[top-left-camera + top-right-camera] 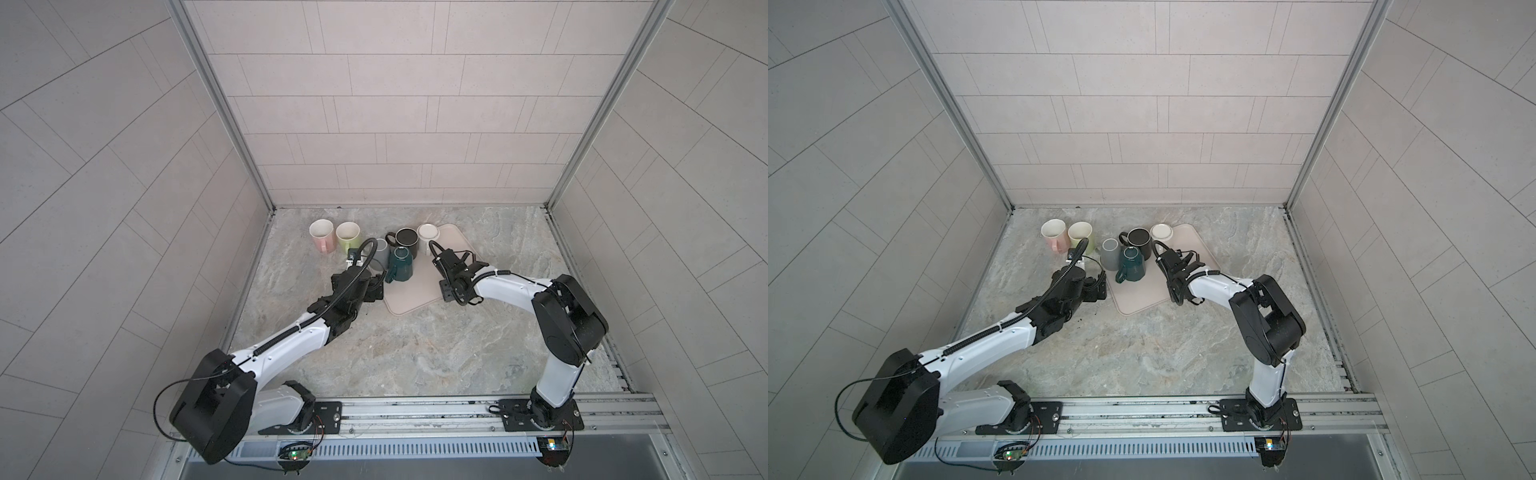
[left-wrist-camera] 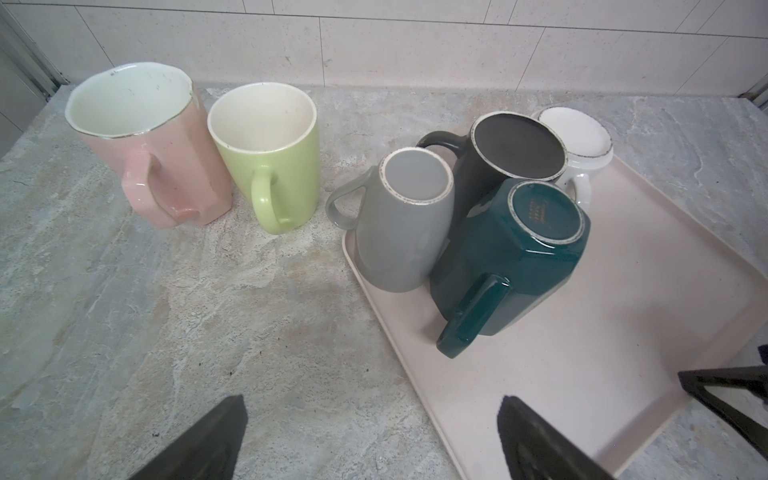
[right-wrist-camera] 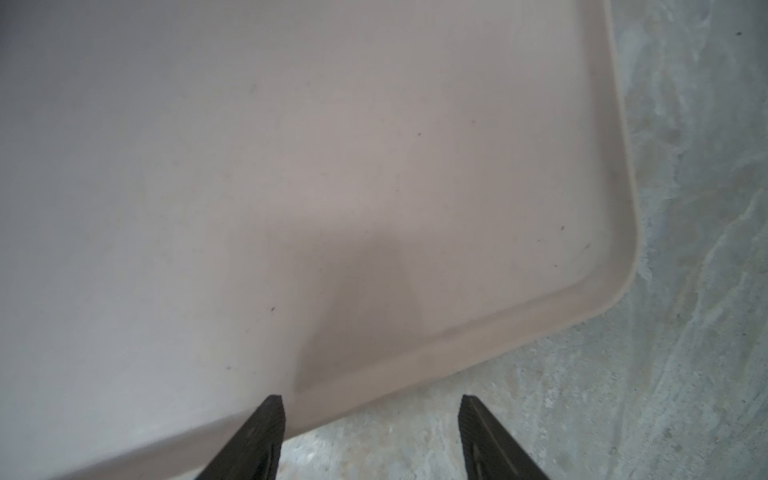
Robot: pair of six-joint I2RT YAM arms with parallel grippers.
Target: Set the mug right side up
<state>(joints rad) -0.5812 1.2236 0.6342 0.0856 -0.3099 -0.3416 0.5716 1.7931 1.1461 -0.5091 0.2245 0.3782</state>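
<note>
Four mugs stand bottom-up, bunched on the tray; both grippers are empty.

The grey mug [image 2: 399,232], teal mug [image 2: 511,266], black mug [image 2: 478,178] and white mug [image 2: 575,137] crowd together on the beige tray [image 2: 582,374]. Black is half hidden behind grey and teal, and white is mostly hidden behind black. Which one is to be turned cannot be told. The left gripper [image 2: 370,401], jaws spread wide and holding nothing, faces them with only its fingertips in frame. The right gripper [image 3: 371,399], jaws partly apart, hangs over a tray corner. The pink mug [image 1: 322,237] and green mug [image 1: 348,236] stand upright on the table [image 2: 166,311].

pink mug [image 2: 174,166], green mug [image 2: 286,174], grey mug [image 2: 399,241], teal mug [image 2: 511,266], beige tray [image 2: 623,332]
</note>
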